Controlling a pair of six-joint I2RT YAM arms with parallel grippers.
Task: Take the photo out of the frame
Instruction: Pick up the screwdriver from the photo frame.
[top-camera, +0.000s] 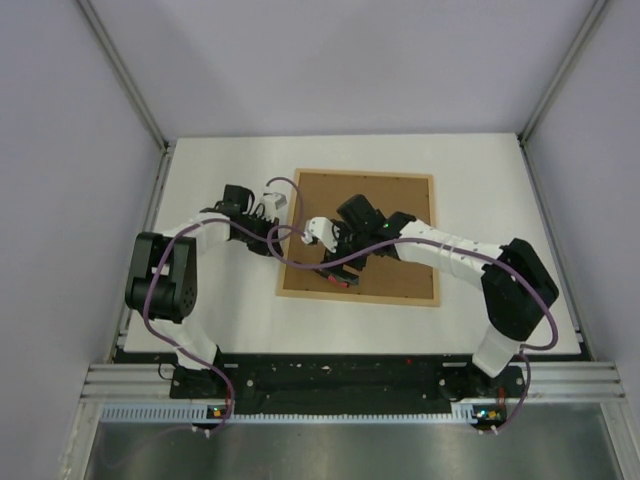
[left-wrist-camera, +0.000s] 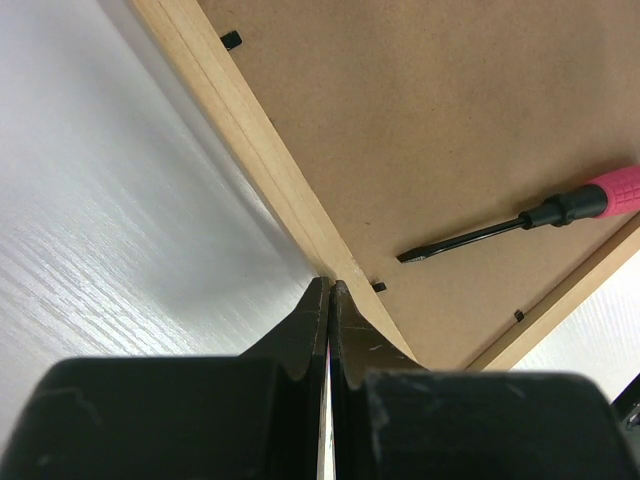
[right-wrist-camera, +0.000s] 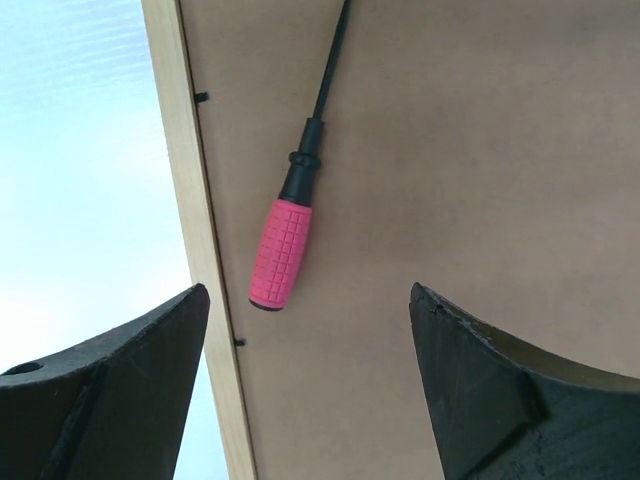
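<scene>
My two dark fingers (right-wrist-camera: 120, 380) fill the bottom corners of the right wrist view. They are spread wide, so the right gripper (right-wrist-camera: 308, 292) holds nothing. Just beyond them, the screwdriver (right-wrist-camera: 282, 250) lies loose on the brown backing board (right-wrist-camera: 450, 150). Its pink handle is toward me and its shaft points away. The handle sits nearer my left-hand finger than my right, close to the pale wooden rim of the frame (right-wrist-camera: 190, 200).

The frame lies face down on the white table (right-wrist-camera: 80, 150), so the photo is hidden under the board and I cannot see it. Small black tabs (right-wrist-camera: 201, 97) stand along the inside of the rim, but I cannot tell whether they are turned clear.

My left gripper (left-wrist-camera: 329, 290) is pinched together with nothing between the tips. It rests at the frame's outer edge near the screwdriver's tip.

I judge the board is not yet out, and the tabs probably come first. To take up the screwdriver well, I should centre the handle between my fingers before closing. I should grip it across its ribbed middle, not at the end, and lift it level so the blade does not scrape the board. The left tips should bear on the rim so the frame cannot slide or twist.
</scene>
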